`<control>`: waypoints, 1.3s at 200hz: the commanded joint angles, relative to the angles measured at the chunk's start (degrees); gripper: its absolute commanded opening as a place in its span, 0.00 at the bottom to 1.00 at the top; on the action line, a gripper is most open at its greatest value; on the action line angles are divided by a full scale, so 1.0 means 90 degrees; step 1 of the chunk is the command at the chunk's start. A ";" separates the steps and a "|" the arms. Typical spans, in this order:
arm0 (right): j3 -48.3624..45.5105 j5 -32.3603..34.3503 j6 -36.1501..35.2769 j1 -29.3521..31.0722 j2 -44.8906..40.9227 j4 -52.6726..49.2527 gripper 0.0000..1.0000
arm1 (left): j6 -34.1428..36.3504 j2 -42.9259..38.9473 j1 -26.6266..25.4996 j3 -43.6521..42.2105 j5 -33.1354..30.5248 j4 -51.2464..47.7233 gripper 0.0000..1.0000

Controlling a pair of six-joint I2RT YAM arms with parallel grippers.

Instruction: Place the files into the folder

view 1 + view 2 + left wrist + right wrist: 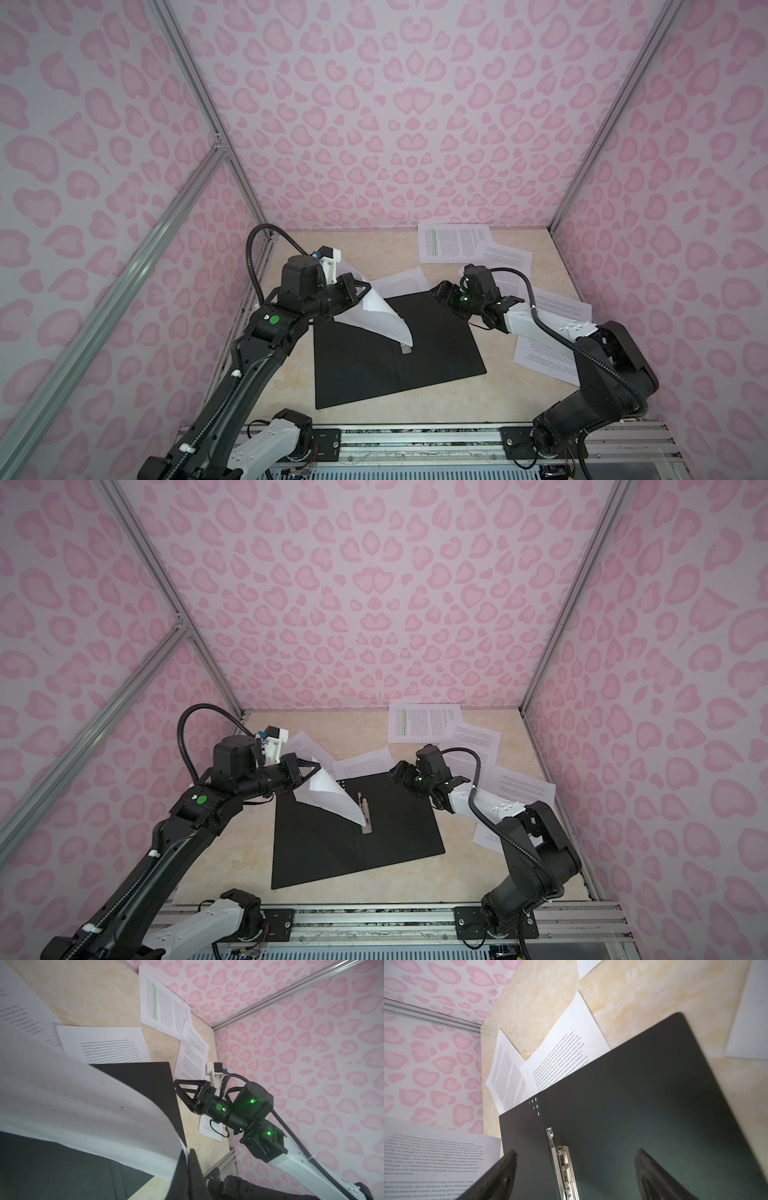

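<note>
Left gripper (pixel 365 289) clamped a curled white paper sheet (pixel 382 320) above the open black folder (pixel 374 374), mid-filing — lowering it flat seemed next; right gripper (pixel 575 1153) gaped empty.

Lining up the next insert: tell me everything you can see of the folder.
The folder lies open on the table, black inside up, metal clip along the spine, holes near its far edge. That edge overlaps a printed sheet. The curled sheet in the left hand droops to the clip.
</note>
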 commanded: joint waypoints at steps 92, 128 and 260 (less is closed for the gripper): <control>-0.1297 -0.1418 -0.0680 -0.1197 -0.1016 0.0459 0.92 | -0.1137 -0.0067 -0.1181 -0.1240 -0.0252 0.1952 0.03; -0.1436 -0.1039 -0.0986 -0.0428 -0.1134 0.0370 0.93 | -0.1797 -0.1033 -0.1148 -0.3425 -0.0877 0.2117 0.03; -0.1945 -0.1065 -0.0916 0.1310 0.0145 0.1775 0.92 | -0.0991 -0.0693 -0.0741 -0.5092 -0.1761 0.1850 0.03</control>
